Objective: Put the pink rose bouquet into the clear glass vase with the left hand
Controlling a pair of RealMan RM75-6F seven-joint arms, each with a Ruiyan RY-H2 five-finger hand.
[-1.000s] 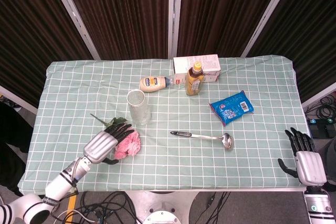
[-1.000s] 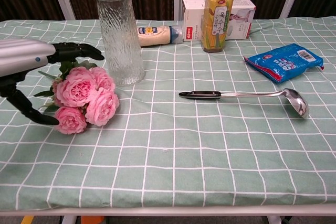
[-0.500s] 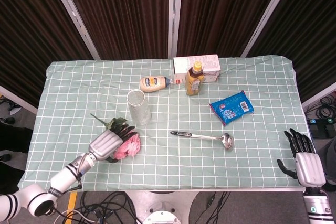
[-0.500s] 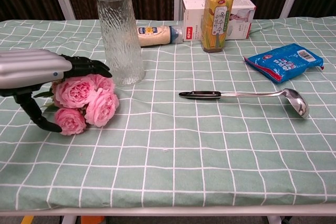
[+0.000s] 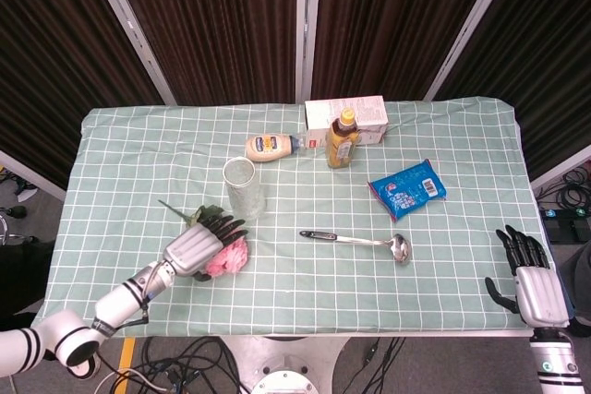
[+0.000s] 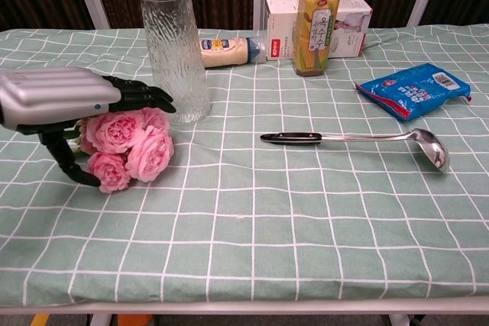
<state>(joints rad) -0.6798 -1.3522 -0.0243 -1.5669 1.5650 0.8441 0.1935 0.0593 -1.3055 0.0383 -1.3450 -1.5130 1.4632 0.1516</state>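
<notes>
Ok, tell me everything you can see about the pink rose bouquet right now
The pink rose bouquet is a small bunch of full pink blooms with green leaves and a thin stem trailing away behind it. It lies on its side on the checked tablecloth, just in front of the clear glass vase. The left hand is spread over it, fingers open.

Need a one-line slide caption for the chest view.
Left hand poised over the pink rose bouquet beside the clear glass vase.

Pink rose bouquet (image 6: pixel 126 146) lies on the cloth just beside the upright, empty clear glass vase (image 6: pixel 174 51).
</notes>
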